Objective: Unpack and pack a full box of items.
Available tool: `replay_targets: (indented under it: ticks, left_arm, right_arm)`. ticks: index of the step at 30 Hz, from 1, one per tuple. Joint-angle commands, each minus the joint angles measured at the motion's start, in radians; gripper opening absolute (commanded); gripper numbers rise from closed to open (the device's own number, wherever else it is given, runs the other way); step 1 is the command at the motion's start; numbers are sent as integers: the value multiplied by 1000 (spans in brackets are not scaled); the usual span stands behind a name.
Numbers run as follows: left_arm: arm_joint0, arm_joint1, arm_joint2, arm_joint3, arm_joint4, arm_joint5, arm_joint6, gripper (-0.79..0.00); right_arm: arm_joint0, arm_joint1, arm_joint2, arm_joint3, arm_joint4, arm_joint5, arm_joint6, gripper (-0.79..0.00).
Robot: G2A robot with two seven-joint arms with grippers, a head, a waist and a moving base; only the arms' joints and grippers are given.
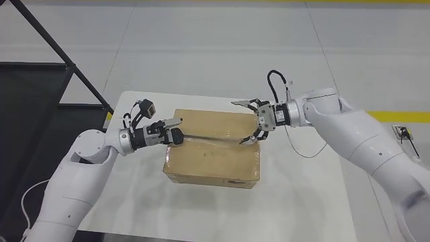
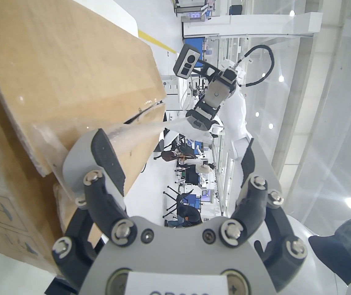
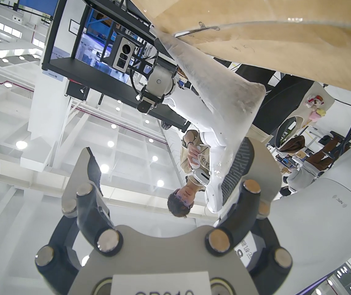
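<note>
White desk (image 1: 295, 195) carrying one cardboard box (image 1: 211, 158) at its middle, flaps folded down to a seam along the top. Clear tape strip (image 2: 138, 128) along that seam, partly peeled, with a wider loose flap hanging past the end of the cardboard box nearest the right arm.

At the opposite end of the cardboard box, left hand (image 1: 179, 131) level with the top edge, spread wide, gripping nothing. One finger (image 2: 107, 155) set against the tape strip at the corner of the cardboard box.

Just off its own end of the cardboard box, right hand (image 1: 243, 122) spread fully, gripping nothing. Loose flap at one finger pad (image 3: 238, 167): touching or just beside, cannot tell. Other finger well apart from the cardboard box.
</note>
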Motion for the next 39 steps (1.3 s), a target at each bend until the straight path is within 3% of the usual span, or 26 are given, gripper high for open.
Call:
replay_targets:
  ticks: [1, 21, 39]
  left_arm:
    - [-1, -1, 1, 2, -1, -2, 2, 0]
    - [-16, -14, 19, 23, 0, 9, 4, 0]
    - [-34, -18, 14, 54, -10, 13, -23, 0]
  right_arm:
    - [2, -6, 5, 16, -4, -3, 3, 0]
    - [-23, -37, 59, 102, -54, 11, -11, 0]
    - [-31, 5, 46, 29, -1, 19, -19, 0]
